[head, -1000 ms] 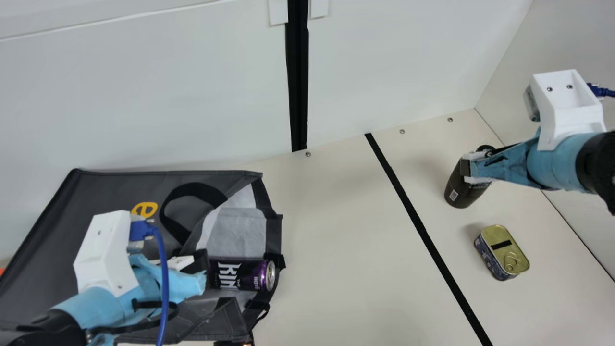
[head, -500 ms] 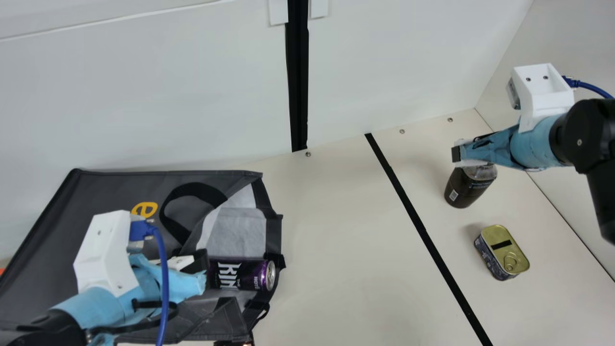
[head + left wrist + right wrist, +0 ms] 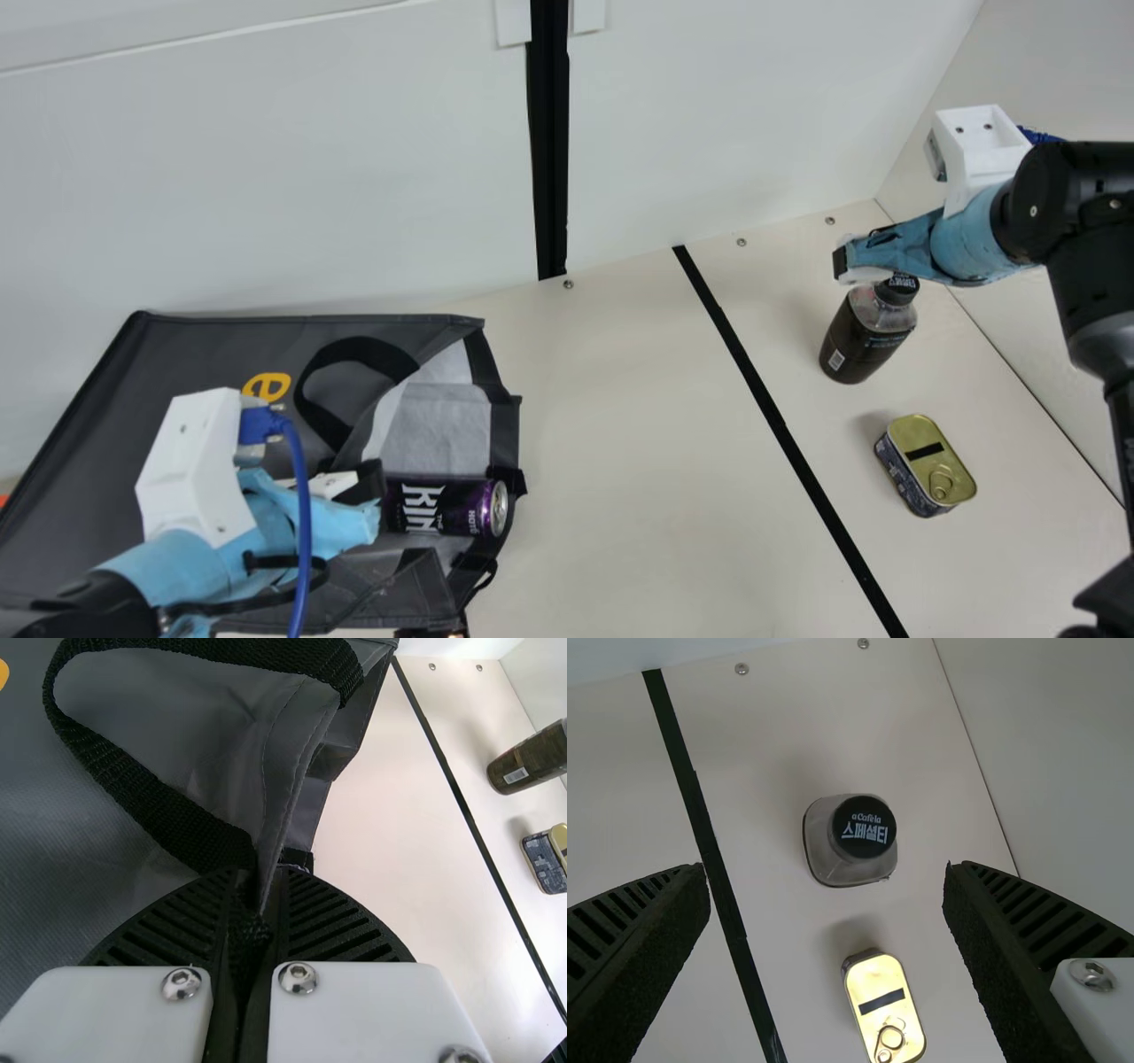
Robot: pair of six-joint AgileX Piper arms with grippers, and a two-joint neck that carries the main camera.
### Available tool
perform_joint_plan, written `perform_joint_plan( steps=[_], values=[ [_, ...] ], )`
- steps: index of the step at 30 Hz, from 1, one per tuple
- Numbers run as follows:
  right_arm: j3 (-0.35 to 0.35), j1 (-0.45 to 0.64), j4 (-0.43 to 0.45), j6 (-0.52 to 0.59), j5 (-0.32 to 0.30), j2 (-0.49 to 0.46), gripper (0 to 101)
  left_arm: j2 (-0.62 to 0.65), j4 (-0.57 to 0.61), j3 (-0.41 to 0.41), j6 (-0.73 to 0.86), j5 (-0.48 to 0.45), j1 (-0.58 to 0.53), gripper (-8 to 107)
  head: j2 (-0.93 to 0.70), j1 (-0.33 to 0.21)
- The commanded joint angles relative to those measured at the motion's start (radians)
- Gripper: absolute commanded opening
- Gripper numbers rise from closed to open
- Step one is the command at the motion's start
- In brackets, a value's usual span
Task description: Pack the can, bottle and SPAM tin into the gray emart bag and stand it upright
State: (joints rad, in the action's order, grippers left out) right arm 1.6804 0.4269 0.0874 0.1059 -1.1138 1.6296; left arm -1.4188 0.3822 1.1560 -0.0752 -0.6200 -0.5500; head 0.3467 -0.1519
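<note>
Since the earlier frames, the right gripper (image 3: 827, 874) has come down and across, still open, above the bottle; the left arm has kept its place at the bag.

Largest is the gray emart bag (image 3: 204, 350), lying flat with its mouth facing right. The bottle (image 3: 858, 350) stands upright well to the bag's right, the can (image 3: 447, 507) lies on its side in the bag's mouth, and the SPAM tin (image 3: 921, 443) rests to the bag's right, level with that mouth. The right gripper's fingers are wide apart above the bottle; the left gripper (image 3: 261, 904) is clamped on the bag's edge and black handle (image 3: 177, 828).

The step looks like lining up a grasp on the bottle. It would go best with the fingers centred over the cap, then lowered along both sides to close on the firm body below the shoulder; a descent off centre could tip it. Lift straight up, then lay it in beside the can, while the left gripper holds the bag's edge steady.

White walls (image 3: 266, 177) rise behind the bag, with a black strip (image 3: 549, 142) running up them. The cream table (image 3: 620, 443) spreads to its right, crossed by a black line (image 3: 780, 425) between bag and bottle.
</note>
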Motion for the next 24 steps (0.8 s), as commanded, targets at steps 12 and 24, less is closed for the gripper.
perform_joint_plan(
  steps=[12, 24],
  values=[
    [0.059, 0.028, -0.018, 0.010, -0.005, 0.116, 95, 0.000, 0.000, 0.000, 0.000, 0.000, 0.000, -8, 0.002, -0.023],
    [0.092, 0.062, -0.044, 0.024, -0.006, 0.195, 95, 0.000, 0.000, 0.000, 0.000, 0.000, 0.000, -8, 0.002, -0.023]
  ],
)
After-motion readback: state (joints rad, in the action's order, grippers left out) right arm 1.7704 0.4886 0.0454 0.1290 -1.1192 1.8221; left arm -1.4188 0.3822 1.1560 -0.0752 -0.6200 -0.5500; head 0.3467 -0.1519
